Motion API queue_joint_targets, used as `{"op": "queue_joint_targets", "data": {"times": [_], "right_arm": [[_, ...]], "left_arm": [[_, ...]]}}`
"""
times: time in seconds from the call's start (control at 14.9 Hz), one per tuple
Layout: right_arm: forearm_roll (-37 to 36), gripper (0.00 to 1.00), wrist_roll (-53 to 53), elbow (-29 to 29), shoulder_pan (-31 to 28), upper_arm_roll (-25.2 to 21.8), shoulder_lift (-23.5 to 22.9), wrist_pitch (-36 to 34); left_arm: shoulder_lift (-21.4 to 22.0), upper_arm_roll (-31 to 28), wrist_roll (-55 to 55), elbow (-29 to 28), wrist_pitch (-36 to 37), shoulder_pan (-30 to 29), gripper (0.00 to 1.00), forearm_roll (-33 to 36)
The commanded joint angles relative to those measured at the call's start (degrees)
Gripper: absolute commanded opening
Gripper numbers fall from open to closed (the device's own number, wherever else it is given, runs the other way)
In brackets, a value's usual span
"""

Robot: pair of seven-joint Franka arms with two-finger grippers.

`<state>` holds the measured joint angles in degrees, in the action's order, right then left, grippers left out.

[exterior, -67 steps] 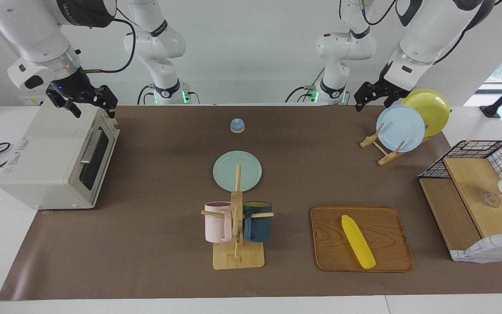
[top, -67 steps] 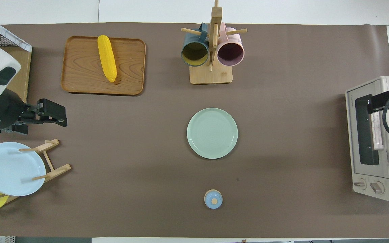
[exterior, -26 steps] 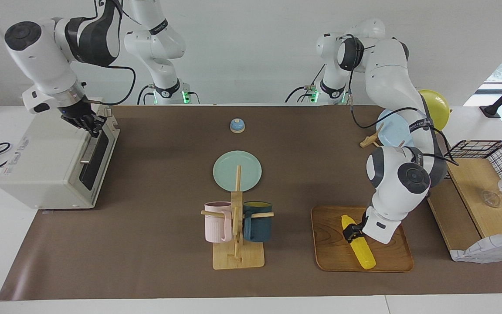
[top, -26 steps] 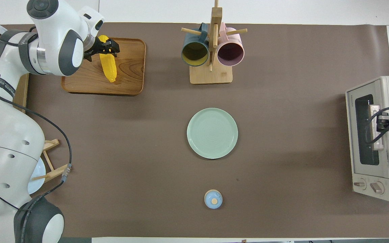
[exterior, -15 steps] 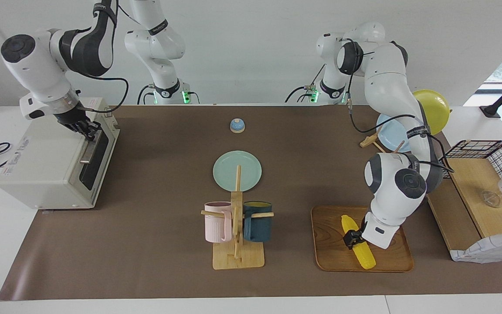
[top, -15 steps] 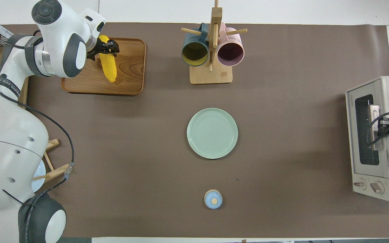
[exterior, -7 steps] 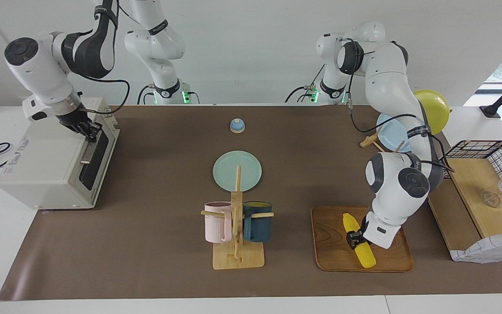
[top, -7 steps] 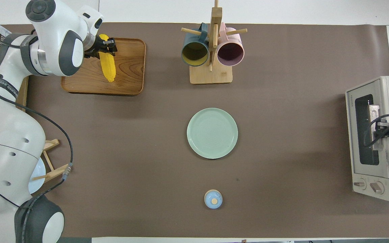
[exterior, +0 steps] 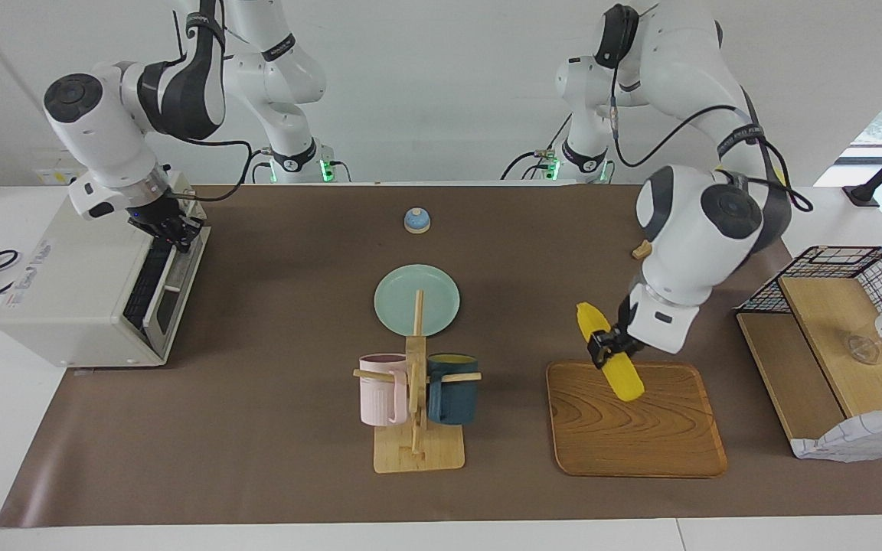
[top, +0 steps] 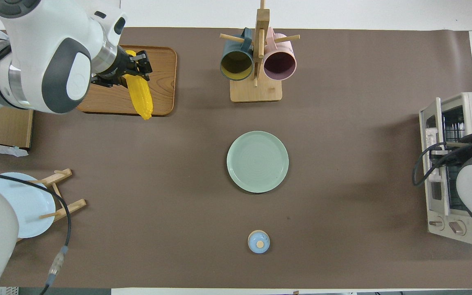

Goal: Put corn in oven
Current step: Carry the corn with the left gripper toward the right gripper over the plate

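The corn (exterior: 609,362) is off the wooden tray (exterior: 636,444) and hangs in the air over the tray's edge nearer the robots; half a second ago it lay on the tray. It is tilted, with its upper end at 11 o'clock and its lower end at 5 o'clock in the facing view. The left gripper (exterior: 608,344) is clamped on the corn near its middle, as it was before, and has risen with it.

The oven (exterior: 96,279) stands at the right arm's end of the table, at 9 o'clock in the facing view. Its door (exterior: 159,285), shut in the previous frame, is now partly swung down, and the wire rack shows through the gap. The right gripper (exterior: 169,229) is at the door's top edge by the handle; whether its fingers grip the handle cannot be determined.

The green plate (exterior: 416,299), at the table's centre, the mug rack (exterior: 416,405) at 6 o'clock from it and the small blue lid (exterior: 416,220) at 12 o'clock from it are unchanged.
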<state>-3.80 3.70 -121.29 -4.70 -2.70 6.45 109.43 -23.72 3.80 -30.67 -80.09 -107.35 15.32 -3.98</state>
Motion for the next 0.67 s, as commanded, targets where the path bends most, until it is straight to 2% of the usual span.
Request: {"op": "queue_joint_targets", "data": {"times": [0.0, 0.2, 0.34, 0.47, 0.61], "right_arm": [[-0.16, 0.00, 0.17, -1.66, 0.48, -0.11, -4.77, 7.64], [0.19, 0.00, 0.17, -3.07, 2.06, -0.11, -7.05, 11.58], [0.19, 0.00, 0.08, -4.12, 2.24, -0.02, -8.29, 13.79], [0.19, 0.00, 0.08, -5.09, 2.24, 0.33, -8.29, 15.63], [0.19, 0.00, 0.00, -6.67, 2.24, 0.33, -8.91, 17.65]], "left_arm": [[10.61, -0.82, -6.14, -16.38, -2.15, 6.63, 0.00, -2.42], [12.91, -0.90, -11.76, -21.93, -7.05, 14.19, 0.00, -6.03], [14.66, -0.82, -16.94, -27.28, -16.34, 19.46, 0.00, -6.04], [14.59, -0.90, -20.12, -30.64, -22.79, 24.30, 0.00, -6.04], [12.40, -0.90, -21.09, -30.83, -26.92, 26.95, 0.00, -6.04]]}}
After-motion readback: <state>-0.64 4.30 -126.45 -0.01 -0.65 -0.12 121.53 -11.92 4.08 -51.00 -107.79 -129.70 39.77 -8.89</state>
